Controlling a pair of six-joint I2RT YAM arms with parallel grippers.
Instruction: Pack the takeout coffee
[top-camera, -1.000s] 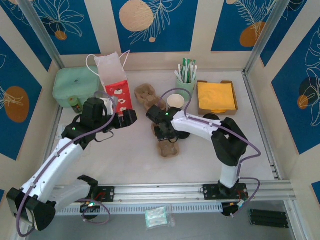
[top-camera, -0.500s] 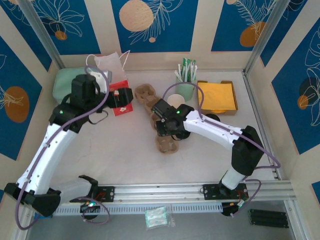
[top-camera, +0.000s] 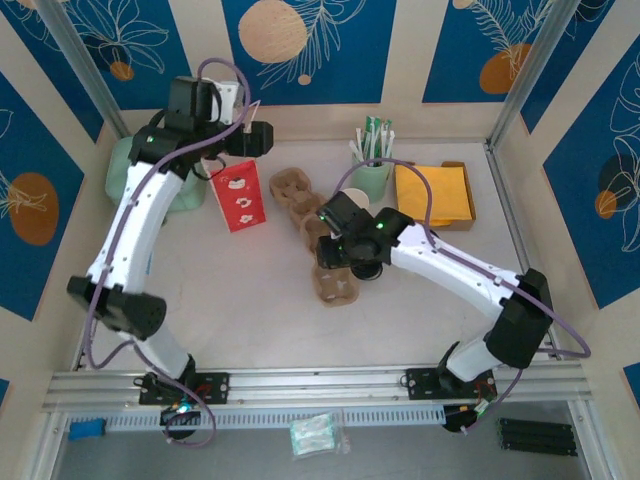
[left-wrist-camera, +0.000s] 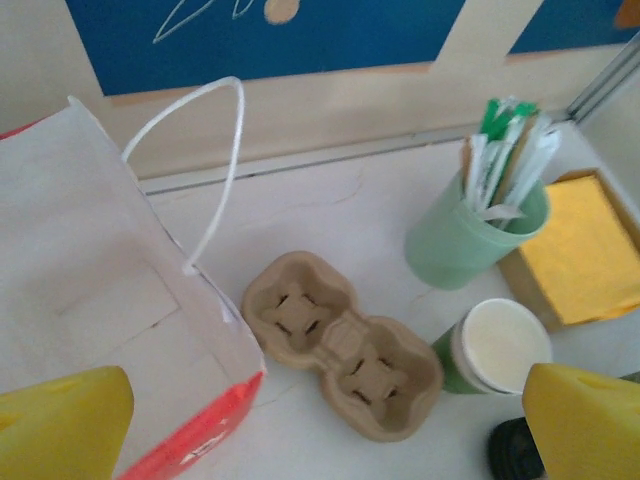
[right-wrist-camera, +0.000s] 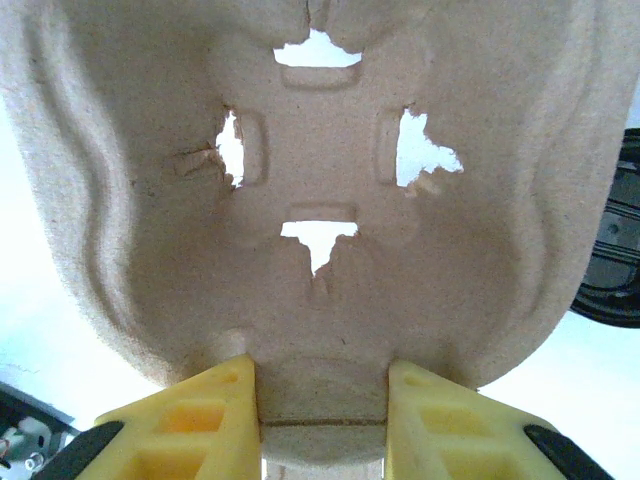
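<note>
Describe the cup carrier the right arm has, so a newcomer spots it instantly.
Start at the red-and-white paper bag at the back left. Two brown carriers lie to its right; the far carrier, beside the bag, sits free. Yours is the nearer carrier, clamped in the right gripper.

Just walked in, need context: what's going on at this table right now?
The right gripper is shut on the middle ridge of a cardboard cup carrier; the well in view holds no cup. The left gripper hangs wide open, holding nothing, up by the paper bag at the back left of the table. A second carrier sits beside the bag, and a cup stands further right.
</note>
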